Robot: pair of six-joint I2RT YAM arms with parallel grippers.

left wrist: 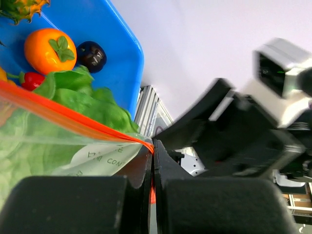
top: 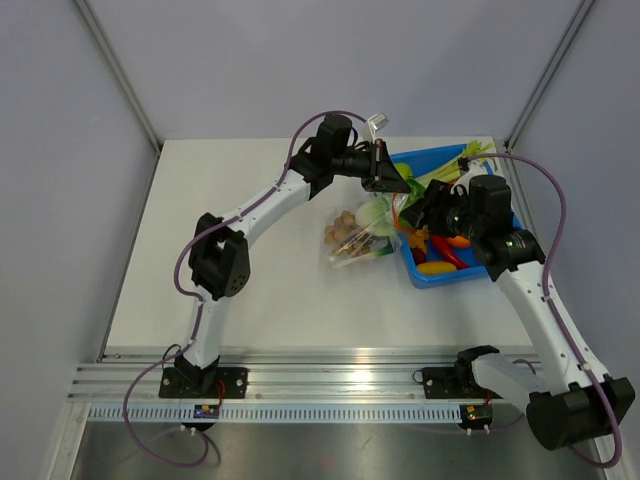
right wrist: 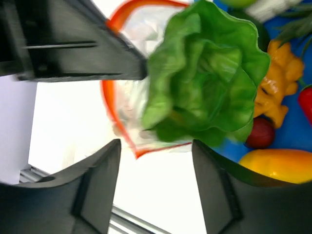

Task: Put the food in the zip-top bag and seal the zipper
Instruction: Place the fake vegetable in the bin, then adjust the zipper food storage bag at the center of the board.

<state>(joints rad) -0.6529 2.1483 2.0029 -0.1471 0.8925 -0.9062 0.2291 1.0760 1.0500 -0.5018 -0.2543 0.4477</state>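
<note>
The zip-top bag [top: 358, 238] lies mid-tabletop [top: 250, 300], with the blue bin [top: 450, 281] at its three o'clock; the left tool [left wrist: 152, 161], clamped tight on the zipper [left wrist: 73, 118], lifts that edge so the mouth gapes; the lettuce head [right wrist: 204, 73] sits at the opening, ahead of the right tool [right wrist: 156, 146], whose jaws stand parted, gripping nothing.

White table [top: 280, 310] inside pale lilac-grey walls [top: 60, 150], slanting metal posts [top: 115, 70], ribbed aluminium rail [top: 330, 375] along near edge.
</note>
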